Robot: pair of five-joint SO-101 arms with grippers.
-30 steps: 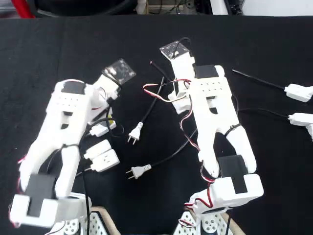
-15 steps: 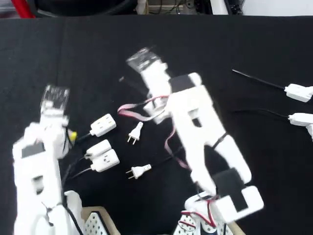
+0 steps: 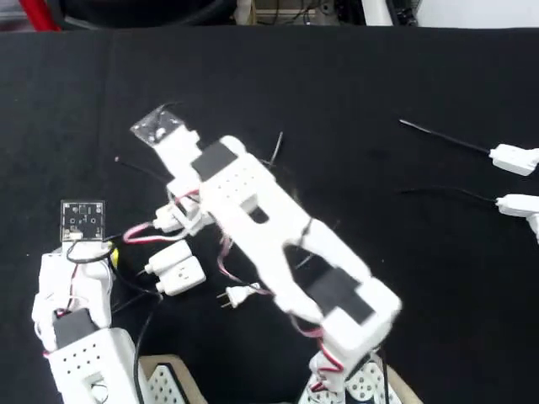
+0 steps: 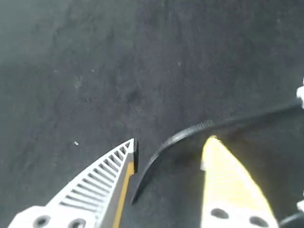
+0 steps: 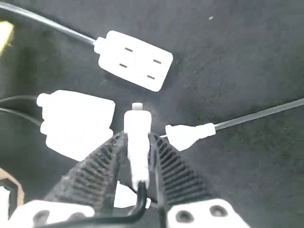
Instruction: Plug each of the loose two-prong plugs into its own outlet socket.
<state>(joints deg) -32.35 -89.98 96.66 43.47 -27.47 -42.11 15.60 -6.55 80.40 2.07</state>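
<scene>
- Closest to the bases, at the left edge of the black cloth-covered table (image 3: 354, 93): left gripper (image 4: 172, 141) low over the cloth, white ribbed finger and yellow finger well parted, nothing gripped; thin black cable (image 4: 237, 119) lying across under the gap.
- Just out from the right arm's base: loose white two-prong plug (image 3: 240, 295) on a black cord, flat on the cloth, blades toward the left arm's side, untouched.
- Beside it, further toward the left arm: pair of white plastic outlet blocks (image 3: 174, 268), side by side and touching.
- Next out: right gripper (image 5: 137, 137), dark ribbed fingers closed snugly on a second white plastic plug (image 5: 137, 124), black cord trailing back between them.
- Dead ahead of that plug's nose, near but not touching: white rectangular outlet block with two pairs of slots (image 5: 135, 61), slotted face up. Long axis of the held plug in line with the fingers and aimed at the block's long side; nose short of the near edge, not yet over any slot. Blades too foreshortened to make out. Probably calls for a short carry forward, then lining blades with one slot pair. Right arm much the nearer.
- Farthest, at the right edge: white plastic cord end (image 3: 512, 157) on a thin lead, second white cord end (image 3: 518, 204) just nearer; plug or socket, too small to tell.
- Against a second ago: left arm then stretched forward over the outlet blocks, now folded back; right arm then straight out over mid-table, now swung across to the left arm's side; third plug lying free beyond the loose one, that spot now hidden under the arm; loose plug and outlet blocks unmoved.
</scene>
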